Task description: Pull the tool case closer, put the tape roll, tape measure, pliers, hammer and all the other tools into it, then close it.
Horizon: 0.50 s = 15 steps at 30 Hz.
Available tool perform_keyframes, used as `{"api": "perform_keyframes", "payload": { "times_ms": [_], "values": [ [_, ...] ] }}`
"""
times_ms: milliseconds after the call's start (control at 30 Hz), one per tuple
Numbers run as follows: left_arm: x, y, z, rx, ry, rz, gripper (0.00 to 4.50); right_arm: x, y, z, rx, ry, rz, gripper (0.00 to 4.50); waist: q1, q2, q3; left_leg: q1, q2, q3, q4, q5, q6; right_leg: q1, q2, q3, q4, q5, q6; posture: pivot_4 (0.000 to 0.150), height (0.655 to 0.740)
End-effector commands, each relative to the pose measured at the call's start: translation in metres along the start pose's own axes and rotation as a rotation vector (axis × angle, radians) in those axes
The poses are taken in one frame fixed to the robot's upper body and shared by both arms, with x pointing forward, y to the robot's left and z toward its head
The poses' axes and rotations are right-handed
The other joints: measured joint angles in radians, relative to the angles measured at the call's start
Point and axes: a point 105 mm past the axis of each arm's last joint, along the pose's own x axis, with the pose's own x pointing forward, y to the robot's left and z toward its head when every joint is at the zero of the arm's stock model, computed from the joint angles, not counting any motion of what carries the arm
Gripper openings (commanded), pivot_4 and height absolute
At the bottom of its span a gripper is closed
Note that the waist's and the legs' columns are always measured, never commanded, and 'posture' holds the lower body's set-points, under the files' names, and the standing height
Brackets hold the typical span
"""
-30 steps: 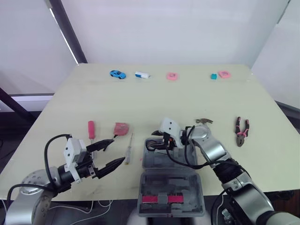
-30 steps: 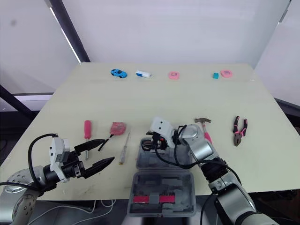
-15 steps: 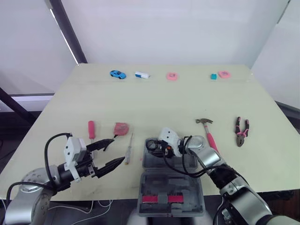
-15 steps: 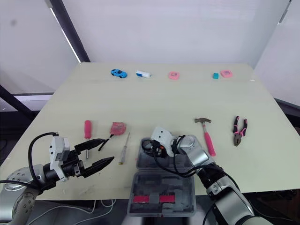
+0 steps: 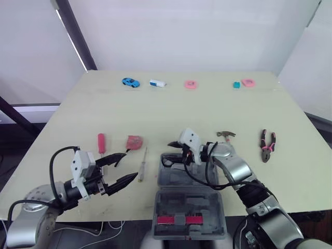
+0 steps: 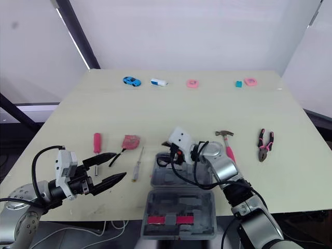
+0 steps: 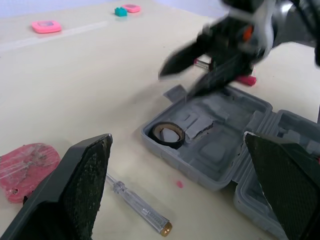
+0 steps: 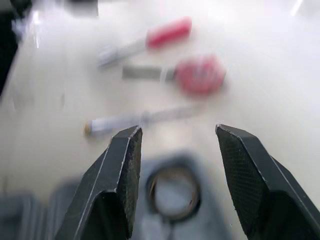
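The grey tool case lies open at the table's front edge, its lid half nearest me. A tape roll sits in the tray's left corner, seen from above as tape roll. My right gripper hovers open just over that corner, holding nothing. My left gripper is open, left of the case, near a clear screwdriver. A pink tape measure and a red-handled screwdriver lie beyond it. The hammer is partly behind my right arm. Pliers lie to the right.
Along the table's far side sit a blue toy car, a white and blue piece, two pink pieces and a small teal block. The case's lid half overhangs the front edge.
My right gripper dipped down to the case's tray half a second ago and has risen again, open. The left arm has stayed where it was.
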Motion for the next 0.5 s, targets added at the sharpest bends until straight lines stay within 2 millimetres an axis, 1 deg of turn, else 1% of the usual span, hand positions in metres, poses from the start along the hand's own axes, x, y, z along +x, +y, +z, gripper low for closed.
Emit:
{"api": "perform_keyframes", "payload": {
  "times_ms": [33,100,133,200,233,300,400,500],
  "values": [
    [-0.007,0.004,-0.003,-0.006,-0.009,0.038,4.5,-0.042,-0.017,0.008,0.019,-0.075,-0.141,2.46,0.009,0.0,0.0,0.0,0.0,0.0,0.0,0.0,0.0,0.0,0.0,0.0,0.0,0.0,0.0,0.15,0.74],
    [-0.014,0.007,-0.01,-0.03,-0.005,0.065,4.5,-0.073,-0.023,0.007,0.001,-0.147,-0.237,2.46,0.016,0.0,0.0,0.0,-0.001,0.001,0.0,0.0,0.0,0.001,-0.001,0.0,-0.001,0.0,0.0,0.15,0.74],
    [-0.019,0.009,-0.013,-0.041,-0.004,0.083,4.5,-0.092,-0.026,0.004,-0.003,-0.162,-0.286,2.46,0.019,0.0,0.0,0.0,-0.001,0.001,0.0,0.0,0.0,0.001,-0.001,0.0,-0.001,0.0,0.0,0.15,0.74],
    [-0.026,0.011,-0.019,-0.059,-0.002,0.113,4.5,-0.123,-0.03,-0.008,0.004,-0.138,-0.363,2.46,0.022,0.0,0.0,0.0,-0.001,0.001,0.0,0.0,0.0,0.0,0.0,0.0,-0.001,0.0,0.0,0.15,0.74],
    [-0.029,0.012,-0.022,-0.067,-0.001,0.128,4.5,-0.141,-0.031,-0.018,0.011,-0.099,-0.398,2.46,0.021,0.0,0.0,0.0,-0.001,0.001,0.0,0.0,0.0,0.0,0.0,0.0,-0.001,0.0,0.0,0.15,0.74],
    [-0.036,0.015,-0.027,-0.08,0.0,0.16,4.5,-0.173,-0.03,-0.032,0.032,-0.056,-0.459,2.46,0.023,0.0,0.0,0.001,0.0,0.001,0.0,0.0,0.0,0.001,0.001,0.001,0.0,0.0,0.0,0.15,0.74],
    [-0.048,0.021,-0.037,-0.093,0.022,0.215,4.5,-0.227,-0.025,-0.052,0.08,-0.006,-0.601,2.46,0.026,0.0,0.0,0.003,0.0,0.0,0.0,0.0,0.0,0.003,0.001,0.001,-0.001,0.0,0.0,0.15,0.74],
    [-0.059,0.027,-0.043,-0.111,0.016,0.276,4.5,-0.268,-0.015,-0.067,0.127,0.026,-0.718,2.46,0.026,0.0,-0.001,0.005,0.0,0.001,0.001,0.0,0.0,0.005,0.001,0.002,-0.001,-0.001,0.0,0.15,0.74]
  ]
}}
